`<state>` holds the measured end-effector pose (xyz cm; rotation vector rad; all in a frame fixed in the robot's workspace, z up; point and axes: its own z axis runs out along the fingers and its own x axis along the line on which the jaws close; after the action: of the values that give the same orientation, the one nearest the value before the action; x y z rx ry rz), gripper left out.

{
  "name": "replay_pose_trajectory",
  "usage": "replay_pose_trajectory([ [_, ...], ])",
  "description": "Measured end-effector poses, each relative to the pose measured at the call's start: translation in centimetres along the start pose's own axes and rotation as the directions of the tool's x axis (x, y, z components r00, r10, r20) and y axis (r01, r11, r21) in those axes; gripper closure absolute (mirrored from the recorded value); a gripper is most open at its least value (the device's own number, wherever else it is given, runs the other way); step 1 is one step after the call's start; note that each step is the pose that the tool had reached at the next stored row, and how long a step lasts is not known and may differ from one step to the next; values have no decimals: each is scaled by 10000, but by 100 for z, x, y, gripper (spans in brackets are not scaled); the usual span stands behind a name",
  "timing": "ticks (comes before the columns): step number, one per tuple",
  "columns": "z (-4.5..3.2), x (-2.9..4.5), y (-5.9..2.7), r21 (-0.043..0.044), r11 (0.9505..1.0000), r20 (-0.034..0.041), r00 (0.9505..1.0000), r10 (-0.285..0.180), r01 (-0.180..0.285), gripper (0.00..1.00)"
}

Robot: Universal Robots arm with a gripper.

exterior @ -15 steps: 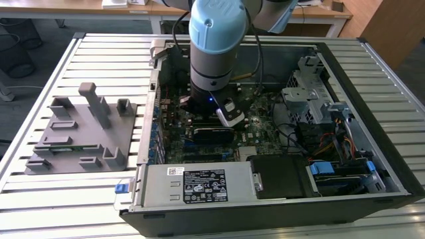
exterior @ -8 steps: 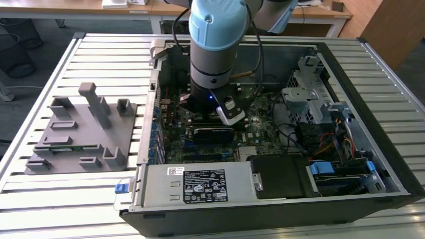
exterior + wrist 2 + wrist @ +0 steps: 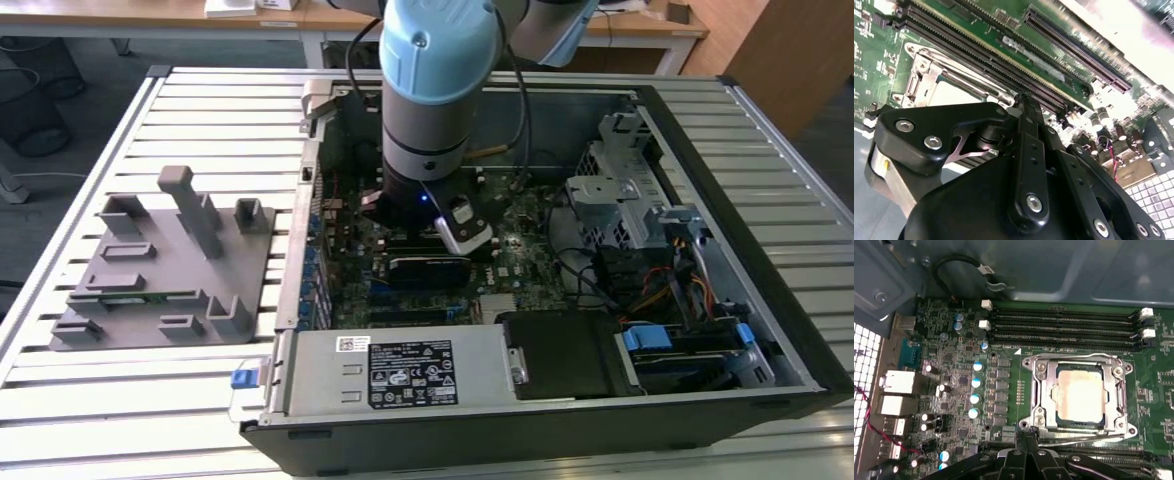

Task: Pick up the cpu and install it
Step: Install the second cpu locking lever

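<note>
The cpu (image 3: 1080, 394) lies flat in its socket frame (image 3: 1077, 392) on the motherboard (image 3: 969, 365), its pale shiny top showing through the metal frame's square window in the first wrist view; it sits just beside the rows of memory slots (image 3: 1064, 330), and in the second wrist view a corner of it (image 3: 956, 92) shows inside the same frame, just beyond the end effector; so the chip appears already seated rather than carried.

As a judgement, doing this stage well calls for keeping the chip level and square in the frame, with no sideways drag across the socket, and for keeping any move near it straight up or down so the frame's thin lever (image 3: 1079, 439) and the slots are not knocked; whether the frame is latched I cannot tell.

The end effector (image 3: 1026, 440) hangs low over the board at the near edge of the socket; in both wrist views its black fingers (image 3: 1026, 117) stand pressed together to a narrow point with no gap and nothing between them, so it holds nothing; whether the tip touches the lever or hovers just above it is unclear.

In the exterior view the arm (image 3: 434, 90) reaches straight down into the open computer case (image 3: 721, 330), which rests on the slatted surface (image 3: 160, 410); a grey parts fixture (image 3: 160, 265) sits well apart on the exterior view's left.
</note>
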<state>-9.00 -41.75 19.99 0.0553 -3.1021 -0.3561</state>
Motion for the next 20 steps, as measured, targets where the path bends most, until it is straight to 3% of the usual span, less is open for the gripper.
replay_pose_trajectory([
  [7, -4, -3, -38, -35, 10000, 5, 10000, 24, -24, 89],
  [14, 47, -5, -50, -402, 9992, 17, 10000, 17, -16, 89],
  [20, 79, -6, -58, -584, 9983, 23, 10000, 13, -12, 89],
])
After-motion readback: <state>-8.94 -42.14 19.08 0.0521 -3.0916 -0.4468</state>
